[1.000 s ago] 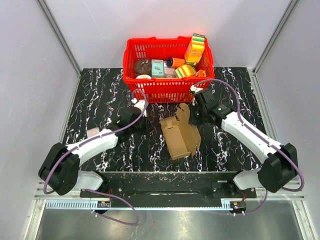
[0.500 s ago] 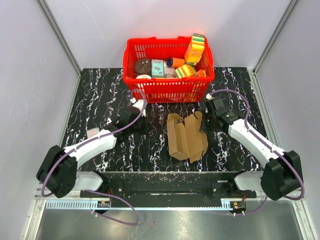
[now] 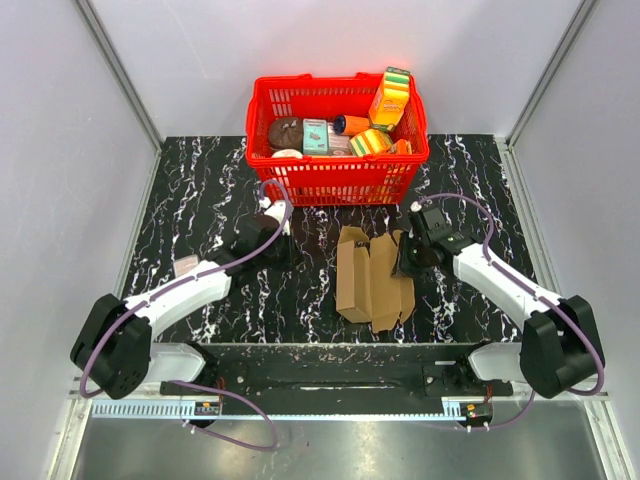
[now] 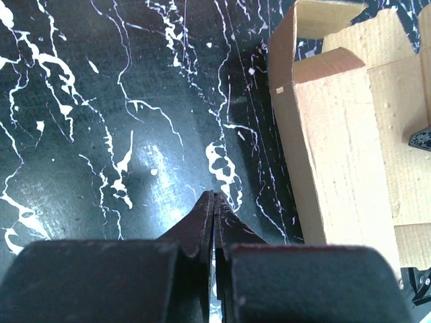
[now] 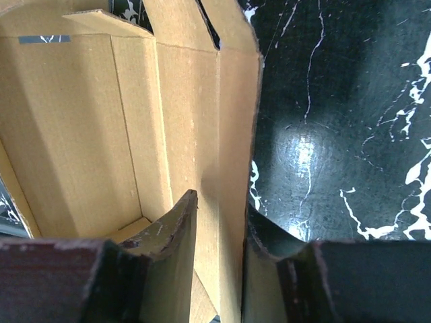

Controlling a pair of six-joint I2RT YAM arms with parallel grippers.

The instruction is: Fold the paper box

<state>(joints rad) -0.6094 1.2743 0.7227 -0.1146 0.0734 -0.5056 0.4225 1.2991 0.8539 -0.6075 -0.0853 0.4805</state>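
One paper box (image 3: 360, 275), R claw (image 5: 217, 208) apart astride its edge, L claw (image 4: 214, 198) pinched together, basket (image 3: 335, 180) pkgs' (image 3: 390, 98) print unreadable.

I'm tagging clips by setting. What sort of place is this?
Probably a robotics lab test cell: plain white walls around a black marble-patterned tabletop, robot arms, left and right, bolted at its near edge, and a red plastic basket of packages behind a brown cardboard box.
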